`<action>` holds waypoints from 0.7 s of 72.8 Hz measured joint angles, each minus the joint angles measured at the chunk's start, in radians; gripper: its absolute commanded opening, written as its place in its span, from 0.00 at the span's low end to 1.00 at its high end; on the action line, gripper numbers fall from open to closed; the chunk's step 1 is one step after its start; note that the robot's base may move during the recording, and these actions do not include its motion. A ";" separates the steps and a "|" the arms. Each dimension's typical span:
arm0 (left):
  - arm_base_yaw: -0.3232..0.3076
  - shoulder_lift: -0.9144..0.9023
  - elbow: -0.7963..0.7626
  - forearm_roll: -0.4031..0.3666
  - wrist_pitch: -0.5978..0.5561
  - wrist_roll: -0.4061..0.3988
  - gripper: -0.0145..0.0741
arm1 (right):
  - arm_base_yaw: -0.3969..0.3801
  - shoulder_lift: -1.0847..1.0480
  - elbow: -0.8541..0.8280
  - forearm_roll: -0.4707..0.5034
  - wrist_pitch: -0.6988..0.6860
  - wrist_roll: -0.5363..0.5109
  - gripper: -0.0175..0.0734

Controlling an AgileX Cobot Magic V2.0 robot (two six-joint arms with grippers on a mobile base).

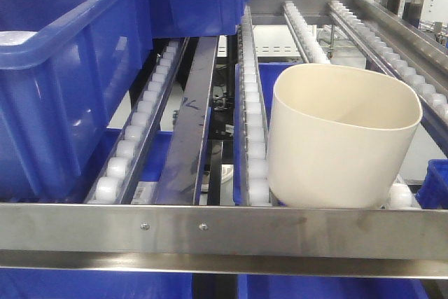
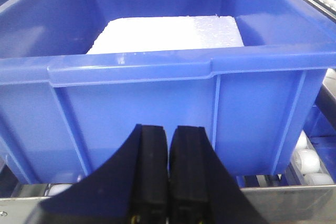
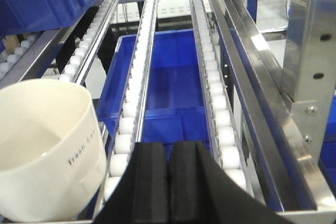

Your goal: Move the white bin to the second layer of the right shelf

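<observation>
- White bin: upright, open top, empty inside as far as visible. It sits on the roller tracks of the right shelf second layer, at the front end, its base just behind the flat steel front bar.
- Same bin in right wrist view: lower left of frame, small dark lettering on its wall, too small to read with confidence.
- Blue crate: on the left lane of the same level, well apart from the bin; left wrist view shows a white foam block inside it.
- Another blue crate lies below the tracks.
- Left fingers: pressed together, holding nothing, just before the crate wall.
- Right fingers: pressed together, holding nothing, beside the bin, not touching.
</observation>
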 measured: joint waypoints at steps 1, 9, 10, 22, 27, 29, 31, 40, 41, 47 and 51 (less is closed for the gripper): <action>0.000 0.000 0.000 0.000 0.000 0.000 0.26 | 0.000 -0.007 0.010 0.000 -0.004 0.000 0.25; 0.000 0.000 0.000 0.000 0.000 0.000 0.26 | 0.000 -0.038 0.029 0.000 -0.015 0.000 0.25; 0.000 0.000 0.000 0.000 0.000 0.000 0.26 | 0.000 -0.038 0.029 0.000 -0.018 0.000 0.25; 0.000 0.000 0.000 0.000 0.000 0.000 0.26 | 0.000 -0.042 0.029 0.000 -0.035 0.000 0.25; 0.000 0.000 0.000 0.000 0.000 0.000 0.26 | 0.000 -0.042 0.029 0.000 -0.035 0.000 0.25; 0.000 0.000 0.000 0.000 0.000 0.000 0.26 | 0.000 -0.042 0.029 -0.002 -0.035 0.000 0.25; 0.000 0.000 0.000 0.000 0.000 0.000 0.26 | 0.000 -0.042 0.029 -0.002 -0.036 0.002 0.25; 0.000 0.000 0.000 0.000 0.000 0.000 0.26 | 0.000 -0.042 0.029 -0.002 -0.036 0.001 0.25; 0.000 0.000 0.000 0.000 0.000 0.000 0.26 | 0.000 -0.042 0.029 -0.002 -0.036 0.001 0.25; 0.000 0.000 0.000 0.000 0.000 0.000 0.26 | 0.000 -0.042 0.029 -0.002 -0.036 0.001 0.25; 0.000 0.000 0.000 0.000 0.000 0.000 0.26 | 0.000 -0.042 0.029 -0.002 -0.036 0.001 0.25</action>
